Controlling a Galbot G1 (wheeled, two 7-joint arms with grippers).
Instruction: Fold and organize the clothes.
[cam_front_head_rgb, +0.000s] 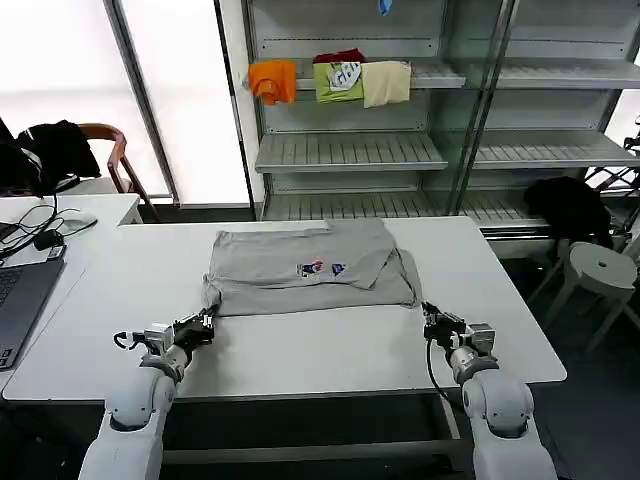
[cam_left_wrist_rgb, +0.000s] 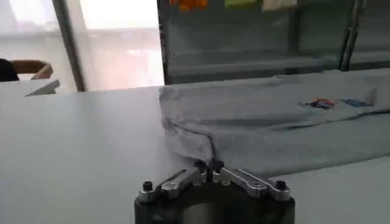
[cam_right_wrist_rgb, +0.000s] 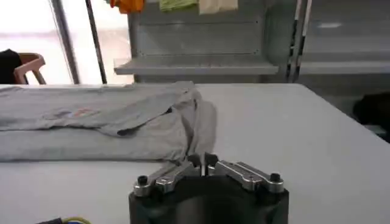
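Nearest the robot, the left gripper (cam_front_head_rgb: 205, 324) has its jaws clamped on the near left corner of the light grey shirt (cam_front_head_rgb: 310, 268), and the right gripper (cam_front_head_rgb: 428, 320) has its jaws pinched together on the near right corner; the left wrist view shows cloth caught between the fingertips (cam_left_wrist_rgb: 201, 165). The shirt lies partly folded across the middle of the white table (cam_front_head_rgb: 330, 350), its small multicoloured chest print (cam_front_head_rgb: 320, 268) facing up. Beyond the table stands a grey shelving unit (cam_front_head_rgb: 350, 150), with orange (cam_front_head_rgb: 272, 79), green (cam_front_head_rgb: 338, 80) and cream (cam_front_head_rgb: 386, 82) garments hung over an upper shelf.
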